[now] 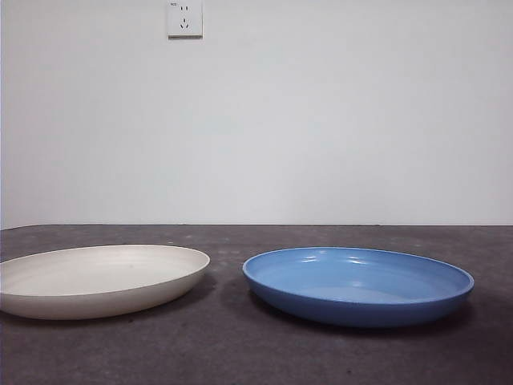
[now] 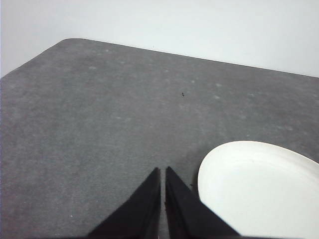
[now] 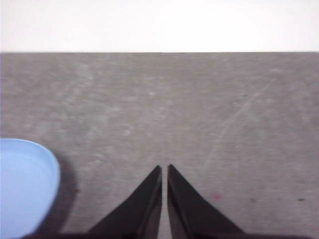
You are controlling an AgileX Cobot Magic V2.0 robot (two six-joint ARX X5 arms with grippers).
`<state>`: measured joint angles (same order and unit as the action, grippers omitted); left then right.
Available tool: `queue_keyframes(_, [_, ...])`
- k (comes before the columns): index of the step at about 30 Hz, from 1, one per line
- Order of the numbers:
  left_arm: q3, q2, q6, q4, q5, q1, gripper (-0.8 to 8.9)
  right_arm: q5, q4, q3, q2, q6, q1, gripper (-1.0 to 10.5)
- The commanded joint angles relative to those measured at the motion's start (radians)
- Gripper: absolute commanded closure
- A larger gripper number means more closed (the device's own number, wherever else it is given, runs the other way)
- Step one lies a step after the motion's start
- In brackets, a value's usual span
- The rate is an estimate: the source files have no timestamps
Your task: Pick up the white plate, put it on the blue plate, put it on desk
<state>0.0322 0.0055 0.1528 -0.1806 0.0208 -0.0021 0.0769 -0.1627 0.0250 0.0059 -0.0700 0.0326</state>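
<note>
The white plate point(image 1: 96, 278) lies on the desk point(image 1: 256, 353) at the left of the front view. The blue plate point(image 1: 358, 284) lies beside it at the right, a small gap between them. Neither arm shows in the front view. In the left wrist view my left gripper point(image 2: 163, 172) is shut and empty above the desk, with the white plate point(image 2: 259, 189) just beside it. In the right wrist view my right gripper point(image 3: 164, 169) is shut and empty above the desk, with the blue plate point(image 3: 22, 184) off to one side.
A white wall with a socket point(image 1: 184, 18) stands behind the desk. The desk's rounded far corner point(image 2: 70, 42) shows in the left wrist view. Bare desk surface lies in front of and behind both plates.
</note>
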Motion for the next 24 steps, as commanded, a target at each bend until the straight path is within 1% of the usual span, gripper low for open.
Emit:
queue_keyframes(1, [0.001, 0.002, 0.089, -0.006, -0.006, 0.001, 7.97, 0.008, 0.019, 0.005, -0.002, -0.132, -0.004, 9.3])
queue_keyframes(4, [0.023, 0.002, 0.144, 0.002, -0.006, 0.0, 7.97, 0.008, 0.027, 0.026, -0.002, -0.194, -0.005, 9.4])
queue_keyframes(9, [0.084, 0.015, 0.154, 0.003, -0.006, 0.0, 7.97, 0.003, 0.027, 0.078, -0.001, -0.28, -0.005, 9.4])
queue_keyframes(13, [0.134, 0.055, 0.198, -0.002, -0.005, 0.0, 7.97, 0.014, -0.01, 0.14, 0.011, -0.35, -0.005, 9.4])
queue_keyframes(15, [0.167, 0.074, 0.209, -0.011, 0.0, 0.0, 7.97, 0.015, -0.038, 0.178, 0.027, -0.364, -0.005, 9.4])
queue_keyframes(19, [0.255, 0.127, 0.203, -0.014, 0.003, -0.004, 7.97, 0.044, -0.055, 0.273, 0.091, -0.364, -0.005, 9.4])
queue_keyframes(24, [0.375, 0.219, 0.2, -0.021, 0.003, -0.024, 7.97, 0.13, -0.061, 0.393, 0.204, -0.364, -0.005, 9.4])
